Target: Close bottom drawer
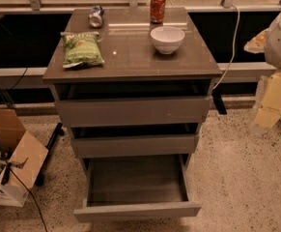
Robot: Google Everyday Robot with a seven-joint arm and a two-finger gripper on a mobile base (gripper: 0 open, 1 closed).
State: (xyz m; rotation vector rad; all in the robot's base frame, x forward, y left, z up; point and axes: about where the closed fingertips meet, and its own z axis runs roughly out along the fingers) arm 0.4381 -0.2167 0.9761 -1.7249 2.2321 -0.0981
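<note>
Pulled far out at the foot of the cabinet, the bottom drawer showed its flat front edge closest, with the plain grey inner box behind it. Speckled floor lay free in front of the cabinet and on its right side. On its left side stood a cardboard box with open flaps. Above, the middle drawer and the top drawer stuck out only a little, each with a dark gap over its front. The gripper hung right of the cabinet, well apart from the bottom drawer; if it was spread or pressed together, I could not tell. On the cabinet top lay a green chip bag near the left edge, a white bowl further right, then a lying can and an upright red can by the back edge.
</note>
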